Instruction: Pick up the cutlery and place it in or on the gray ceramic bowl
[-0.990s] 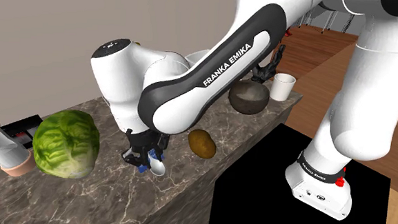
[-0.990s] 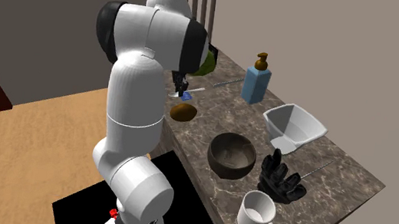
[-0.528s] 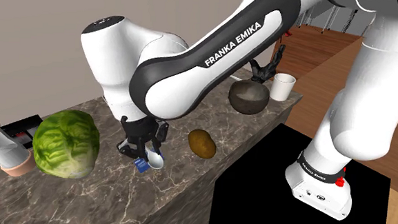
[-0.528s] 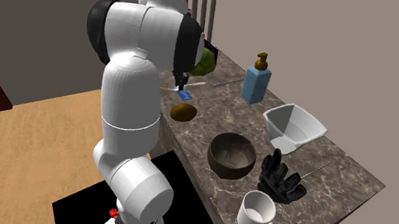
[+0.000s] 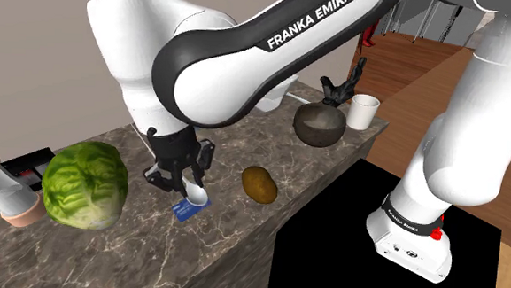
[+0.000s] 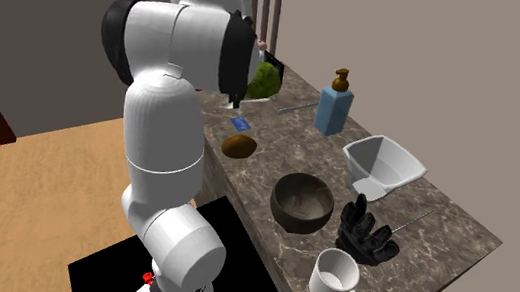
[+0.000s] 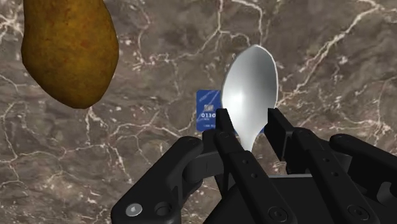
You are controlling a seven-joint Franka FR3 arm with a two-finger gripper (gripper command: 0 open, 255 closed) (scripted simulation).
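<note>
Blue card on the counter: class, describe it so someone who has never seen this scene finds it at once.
Start at the dark marble counter and find the green lettuce and the brown potato. Between them, beneath the spoon in the end effector, lies the card: the only flat, blue, rectangular thing there.

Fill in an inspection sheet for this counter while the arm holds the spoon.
Surface: dark marbled counter.
Job's things: spoon held; dark bowl upright, empty.
Clutter: potato, lettuce, blue card, mug, black glove, soap bottle, white tub.
Gripper: shut on the spoon, over the blue card, near the potato.
Cables: nothing seen.
Surroundings: wooden floor, plain wall.
</note>
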